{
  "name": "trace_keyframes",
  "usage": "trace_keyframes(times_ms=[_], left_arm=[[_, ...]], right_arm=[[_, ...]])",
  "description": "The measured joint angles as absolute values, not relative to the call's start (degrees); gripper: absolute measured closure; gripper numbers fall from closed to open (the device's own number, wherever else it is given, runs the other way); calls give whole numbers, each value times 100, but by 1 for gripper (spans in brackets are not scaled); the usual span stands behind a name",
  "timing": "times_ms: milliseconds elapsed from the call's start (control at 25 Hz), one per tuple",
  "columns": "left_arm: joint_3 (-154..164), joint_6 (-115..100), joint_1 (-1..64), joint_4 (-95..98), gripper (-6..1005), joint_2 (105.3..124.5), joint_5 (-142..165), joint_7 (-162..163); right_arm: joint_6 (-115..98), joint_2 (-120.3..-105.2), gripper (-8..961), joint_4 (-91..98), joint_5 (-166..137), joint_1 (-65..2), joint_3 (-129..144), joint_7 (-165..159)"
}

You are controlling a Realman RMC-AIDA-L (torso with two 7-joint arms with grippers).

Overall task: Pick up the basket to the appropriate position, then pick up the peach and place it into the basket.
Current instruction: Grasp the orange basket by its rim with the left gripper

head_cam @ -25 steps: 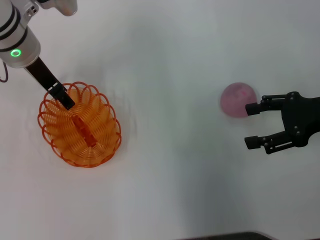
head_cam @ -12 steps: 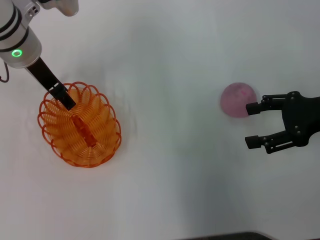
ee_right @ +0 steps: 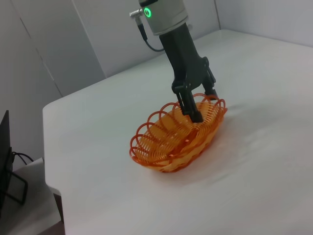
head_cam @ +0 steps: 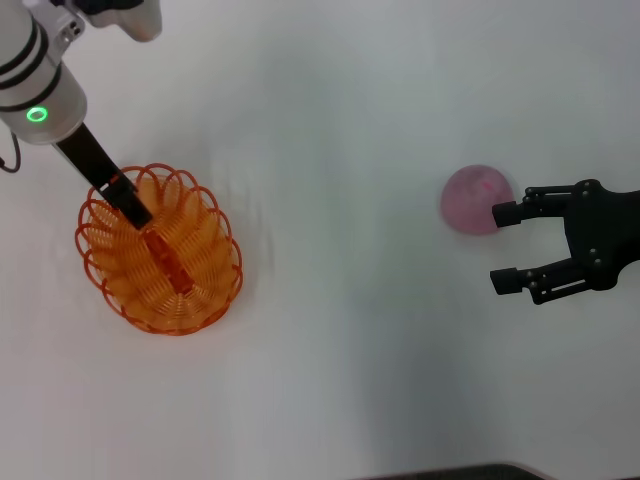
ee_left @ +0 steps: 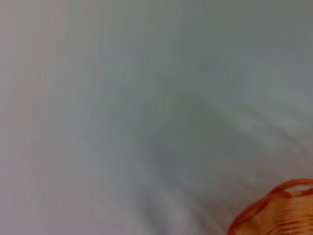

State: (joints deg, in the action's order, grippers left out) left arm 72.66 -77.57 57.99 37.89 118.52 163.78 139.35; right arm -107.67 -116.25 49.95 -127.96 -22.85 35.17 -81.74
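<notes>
The orange wire basket [head_cam: 160, 252] rests on the white table at the left. My left gripper [head_cam: 128, 203] is at its far-left rim, open, with one finger inside the basket and the other outside the scalloped edge. The right wrist view shows the same: the basket [ee_right: 178, 134] with the left gripper [ee_right: 201, 104] astride its rim. A bit of basket rim [ee_left: 279, 210] shows in the left wrist view. The pink peach [head_cam: 477, 198] lies at the right. My right gripper [head_cam: 497, 248] is open just right of it, its upper fingertip close to the peach.
The white tabletop [head_cam: 340, 300] stretches bare between basket and peach. Its near edge runs along the bottom of the head view. In the right wrist view, grey wall panels [ee_right: 73, 44] stand behind the table and a dark stand [ee_right: 10, 181] sits beyond its corner.
My left arm's wrist has shifted slightly nearer and to the right over the basket rim. The basket, the peach and the right gripper stay where they were.
</notes>
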Motion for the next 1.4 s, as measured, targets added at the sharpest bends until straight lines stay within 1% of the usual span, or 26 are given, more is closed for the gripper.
trace_keyframes(times_ms=[160, 400, 640, 840, 1400], left_arm=[[7306, -7775, 5763, 3810, 159, 11886, 16374, 13879], [7284, -7795, 5740, 3883, 318, 11908, 16374, 13827], [7283, -7798, 5731, 3893, 581, 11922, 16374, 13807], [7281, -7802, 5730, 3907, 753, 11918, 16373, 13807], [7283, -7805, 5711, 3912, 790, 11918, 16374, 13807]], right_arm=[[-10765, -11625, 11, 4993, -12796, -2285, 3526, -8174], [-10790, -11634, 11, 4988, -12796, -2283, 3505, -8174], [-10772, -11639, 11, 4983, -12796, -2267, 3498, -8171], [-10769, -11638, 12, 4983, -12796, -2256, 3498, -8172], [-10759, -11636, 11, 4983, -12796, -2268, 3498, -8172]])
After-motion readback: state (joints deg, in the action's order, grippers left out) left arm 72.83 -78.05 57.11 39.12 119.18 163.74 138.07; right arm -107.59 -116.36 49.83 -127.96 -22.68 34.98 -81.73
